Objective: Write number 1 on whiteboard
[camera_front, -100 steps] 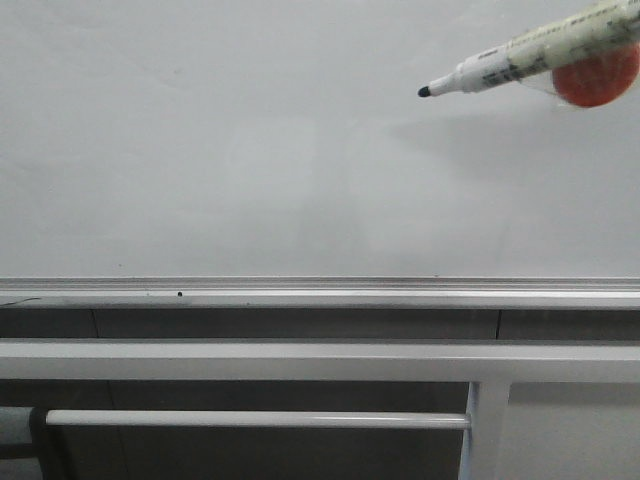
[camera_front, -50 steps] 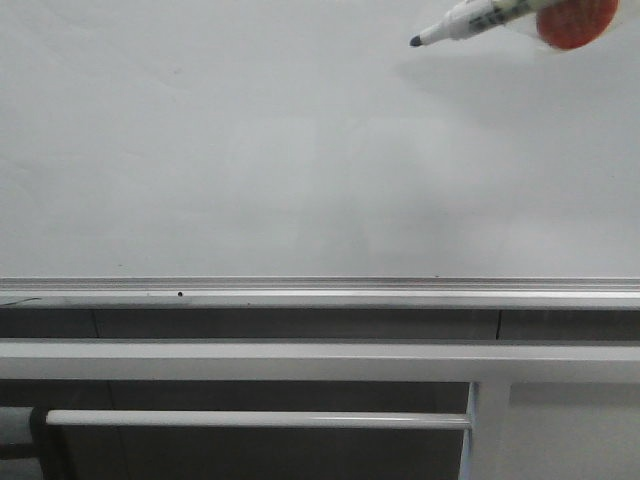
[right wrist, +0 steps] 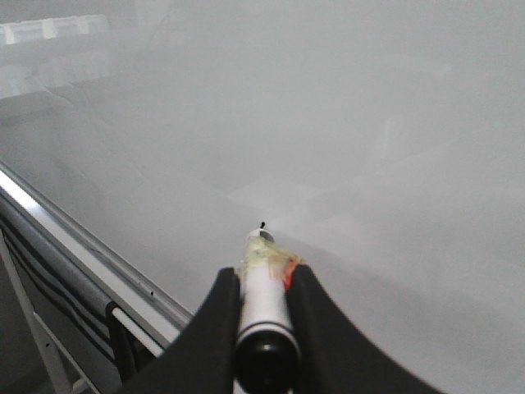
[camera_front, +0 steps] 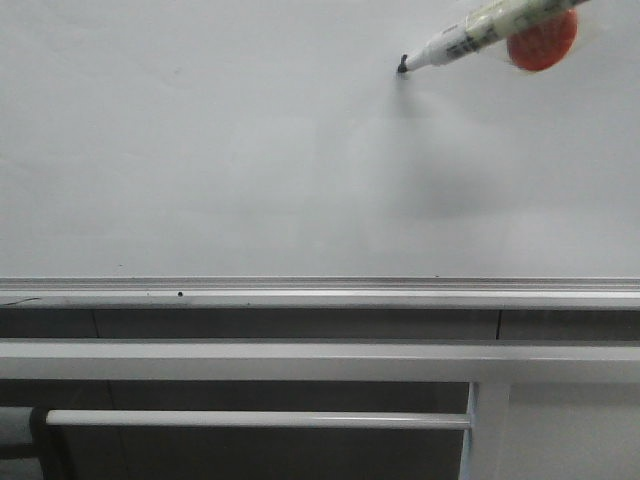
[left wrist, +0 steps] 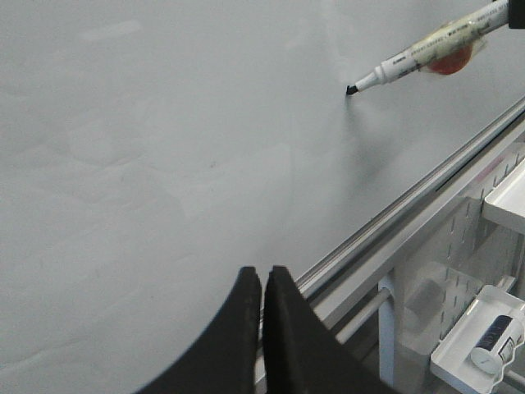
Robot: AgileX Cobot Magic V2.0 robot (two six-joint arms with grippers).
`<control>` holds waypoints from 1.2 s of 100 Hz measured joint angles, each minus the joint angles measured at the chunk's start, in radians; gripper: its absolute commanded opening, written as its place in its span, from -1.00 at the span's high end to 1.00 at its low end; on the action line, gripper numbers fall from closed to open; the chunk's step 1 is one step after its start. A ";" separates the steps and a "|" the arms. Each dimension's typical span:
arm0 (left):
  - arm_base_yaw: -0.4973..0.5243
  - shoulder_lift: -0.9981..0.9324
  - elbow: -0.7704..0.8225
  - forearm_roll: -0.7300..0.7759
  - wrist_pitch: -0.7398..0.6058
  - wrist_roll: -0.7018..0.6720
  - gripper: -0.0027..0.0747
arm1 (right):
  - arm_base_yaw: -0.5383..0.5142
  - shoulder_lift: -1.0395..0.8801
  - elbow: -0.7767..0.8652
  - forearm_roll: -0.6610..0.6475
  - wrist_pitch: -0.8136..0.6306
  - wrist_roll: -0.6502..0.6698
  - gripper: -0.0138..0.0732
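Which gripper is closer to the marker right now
Right. The right gripper is shut around the marker, whose tip meets the whiteboard. The left gripper sits shut, well away from it.

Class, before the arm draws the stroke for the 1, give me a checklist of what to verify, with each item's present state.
1. Marker pen held in the right gripper, fingers closed on its barrel: ok.
2. Cap off, black tip exposed: ok.
3. Tip touching the whiteboard: appears so, with a small dark dot at the tip: ok.
4. Board surface below the tip free of marks: ok.
5. Left gripper shut, empty and well away from the pen: ok.
6. Ink flows well: cannot tell.
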 measured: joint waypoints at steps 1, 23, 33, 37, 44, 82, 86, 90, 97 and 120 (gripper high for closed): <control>0.000 0.000 0.000 0.000 0.000 0.000 0.98 | 0.000 0.004 0.000 0.000 0.000 0.000 0.78; 0.000 0.000 0.000 0.000 -0.001 0.000 0.98 | 0.000 0.051 0.000 0.000 0.002 0.004 0.78; 0.000 0.000 0.000 0.000 -0.001 0.000 0.98 | 0.000 0.077 0.000 0.000 0.005 0.004 0.78; 0.000 0.000 0.000 0.000 -0.001 0.000 0.98 | 0.000 0.086 0.000 0.000 0.006 0.004 0.78; 0.000 0.000 0.000 0.000 -0.001 0.000 0.98 | 0.000 0.107 0.000 0.000 0.008 0.004 0.78; 0.000 0.000 0.000 0.000 -0.001 0.000 0.98 | 0.000 0.218 0.000 0.000 0.017 0.004 0.78; 0.000 0.000 0.000 0.000 -0.001 0.000 0.98 | 0.000 0.215 0.000 0.000 0.028 0.004 0.78; 0.000 0.000 0.000 0.000 -0.001 0.000 0.98 | 0.000 0.202 0.000 0.003 0.053 0.004 0.78; 0.000 0.000 0.000 0.000 0.013 0.000 0.98 | 0.000 0.169 0.000 0.020 0.131 0.004 0.78; 0.000 0.000 0.000 0.154 0.184 0.000 0.98 | 0.000 0.106 0.000 0.024 0.320 0.001 0.78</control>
